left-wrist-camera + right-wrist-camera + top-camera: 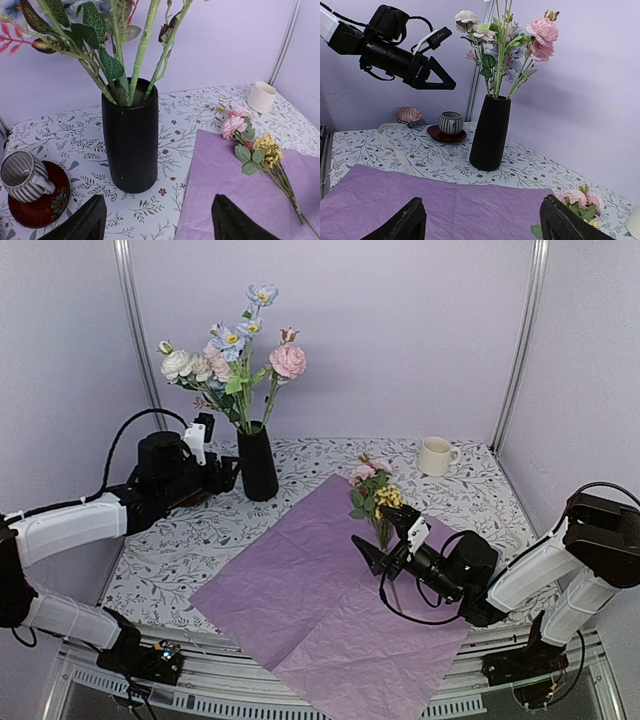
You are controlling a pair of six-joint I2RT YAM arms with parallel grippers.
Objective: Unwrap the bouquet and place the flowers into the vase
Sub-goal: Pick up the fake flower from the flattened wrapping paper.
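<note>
Flowers [232,350] in vase [257,462], sprigs [372,490] on paper [300,590], L pincer [159,202], R pincer [480,206] open

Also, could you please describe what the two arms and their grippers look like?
The left arm and right arm have smooth white link covers and bulky black joint housings, with thin black cables looping outside them. The left gripper and right gripper each have black wedge-shaped fingers tapering to a point, with a white bracket alongside. No markings are legible.

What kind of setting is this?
Likely a staged lab cell, not a home: plain lilac walls with metal frame posts, a floral tablecloth, props like the black vase and cream mug.
</note>
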